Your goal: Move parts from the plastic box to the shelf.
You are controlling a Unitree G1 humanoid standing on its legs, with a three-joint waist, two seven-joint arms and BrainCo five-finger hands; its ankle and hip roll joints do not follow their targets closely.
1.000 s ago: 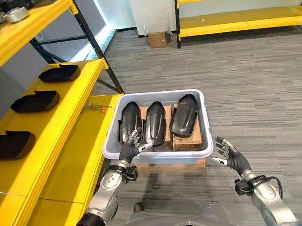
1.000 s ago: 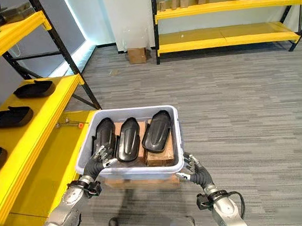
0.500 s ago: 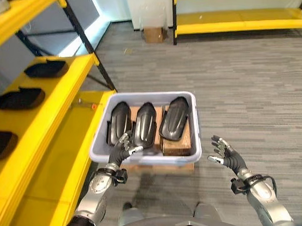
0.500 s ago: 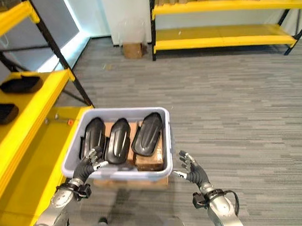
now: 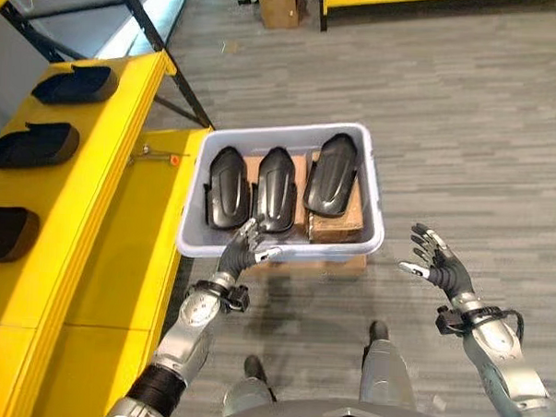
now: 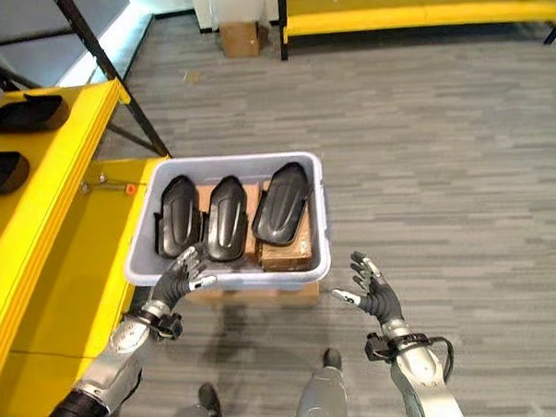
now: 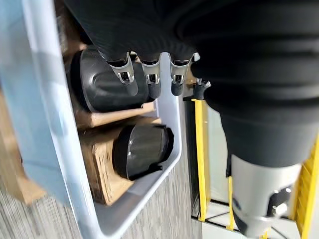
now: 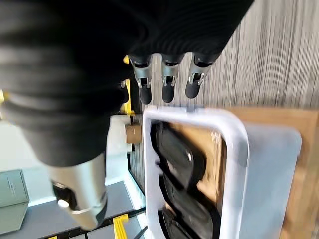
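Just past left hand [image 5: 241, 256], fingers spread at plastic box [image 5: 371, 189] rim, black parts [image 5: 278, 176] w/in reach; right hand [image 5: 434, 262] spread, off to side, idle.

The brown cardboard boxes [image 5: 337, 218] are lying mostly hidden under the glossy black moulded parts [image 5: 278, 176]; the far cardboard carton [image 5: 279, 5] is wholly in view.

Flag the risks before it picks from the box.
1. The left hand is open at the near rim of the plastic box, which sits on a low board: pushing the rim could shift or tip it.
2. The three black parts lie packed side by side, so lifting one may drag its neighbour.
3. The right hand hangs open, away from the box, steadying nothing.
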